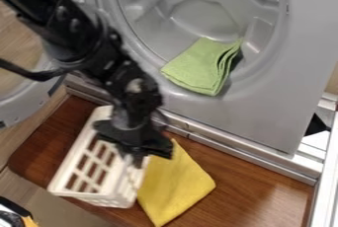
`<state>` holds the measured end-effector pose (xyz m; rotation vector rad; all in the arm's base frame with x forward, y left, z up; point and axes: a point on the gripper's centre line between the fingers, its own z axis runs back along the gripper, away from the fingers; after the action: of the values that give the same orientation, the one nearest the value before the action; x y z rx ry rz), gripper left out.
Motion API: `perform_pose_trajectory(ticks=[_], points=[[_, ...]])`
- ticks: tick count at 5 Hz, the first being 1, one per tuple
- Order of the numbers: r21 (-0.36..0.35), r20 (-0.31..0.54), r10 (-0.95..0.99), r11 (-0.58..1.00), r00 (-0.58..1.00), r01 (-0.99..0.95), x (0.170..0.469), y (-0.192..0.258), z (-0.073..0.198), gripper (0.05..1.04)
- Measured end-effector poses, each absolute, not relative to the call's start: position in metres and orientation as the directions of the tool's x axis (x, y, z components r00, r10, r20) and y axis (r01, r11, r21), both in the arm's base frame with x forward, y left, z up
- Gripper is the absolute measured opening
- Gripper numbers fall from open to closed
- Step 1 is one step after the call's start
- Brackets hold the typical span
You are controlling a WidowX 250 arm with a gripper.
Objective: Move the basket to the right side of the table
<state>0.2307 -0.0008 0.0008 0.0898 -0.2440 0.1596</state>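
Securing basket (96, 194), lower left of frame, is judged underway; gripper (139, 158) is seen at its right wall, open or closed can't be told. Firm hold needed, then rightward carry. Path likely obstructed by yellow cloth (173, 186); green cloth (202, 66) is seen upper centre.

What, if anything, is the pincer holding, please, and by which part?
It cannot be told whether anything is held: the pincer is over the white basket, on the side by the yellow cloth.
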Motion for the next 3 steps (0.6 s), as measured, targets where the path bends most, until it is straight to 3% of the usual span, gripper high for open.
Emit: perform_pose_trajectory(ticks=[1, 3], points=[[0.009, 0.309, 0.107, 0.993, 0.945, -0.116, 0.234, -0.042, 0.024, 0.09], [-0.054, 0.316, -0.029, 0.997, 0.948, 0.048, 0.242, -0.126, 0.011, 0.09]])
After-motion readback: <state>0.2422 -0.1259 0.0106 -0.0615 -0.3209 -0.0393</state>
